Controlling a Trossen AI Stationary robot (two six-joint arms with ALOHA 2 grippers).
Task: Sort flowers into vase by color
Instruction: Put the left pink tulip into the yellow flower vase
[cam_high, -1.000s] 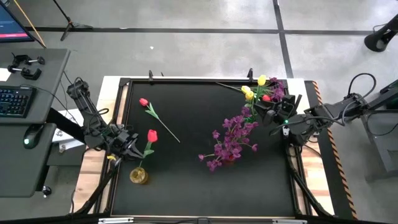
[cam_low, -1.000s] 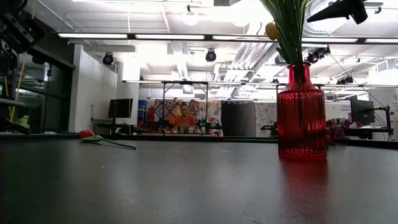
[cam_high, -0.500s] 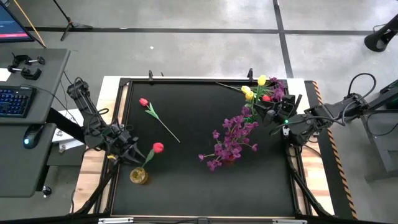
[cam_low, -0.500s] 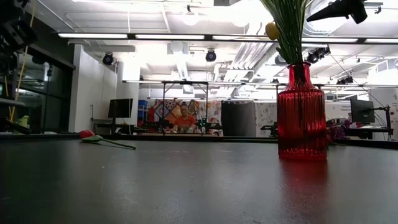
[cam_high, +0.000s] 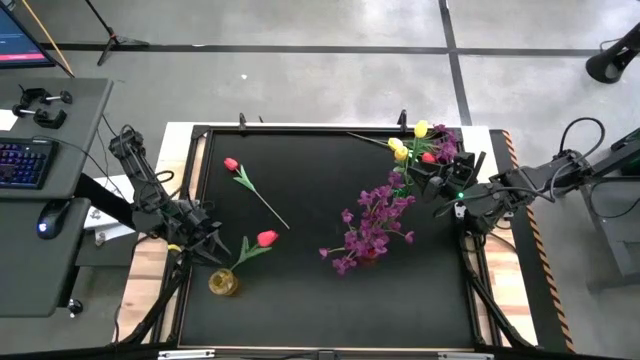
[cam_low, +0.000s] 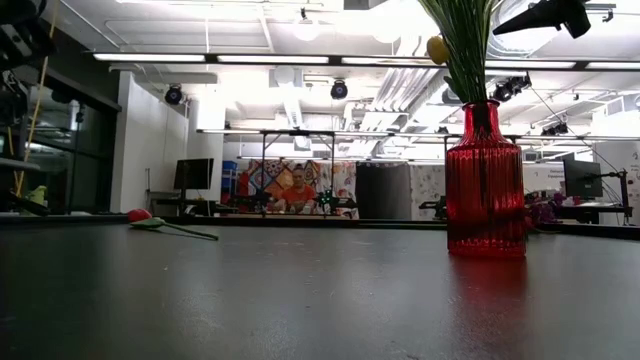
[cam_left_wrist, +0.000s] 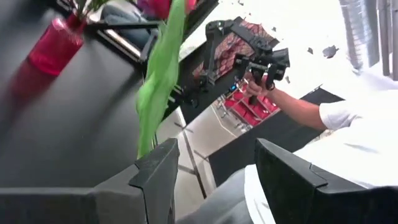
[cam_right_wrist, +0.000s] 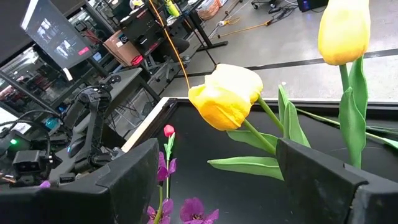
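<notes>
A red tulip (cam_high: 266, 238) stands slanted in a small amber vase (cam_high: 222, 283), its stem foot in the vase's mouth and its blossom leaning toward the table's right. My left gripper (cam_high: 212, 246) is open beside that stem (cam_left_wrist: 158, 87). A second red tulip (cam_high: 232, 164) lies flat on the black mat. A red vase (cam_low: 485, 180) holds many green stems. Purple sprays (cam_high: 372, 218) and yellow tulips (cam_high: 400, 150) stand at the right. My right gripper (cam_high: 434, 174) hangs open just behind the yellow tulips (cam_right_wrist: 227, 94), with nothing between its fingers. My left gripper stands open with the red tulip's green stem (cam_left_wrist: 148, 140) running down next to one finger (cam_left_wrist: 158, 171). I cannot tell whether that finger touches the stem.
The black mat (cam_high: 330, 300) is bare in the middle and along the near edge. A desk with a keyboard (cam_high: 22, 162) stands left of the table. Beyond the table a person's arm (cam_left_wrist: 292, 106) holds a control handle.
My left gripper has opened and let go of the red tulip. The tulip has tipped over toward the table's right and near side. Its blossom has swung lower while its stem foot stays in the amber vase.
</notes>
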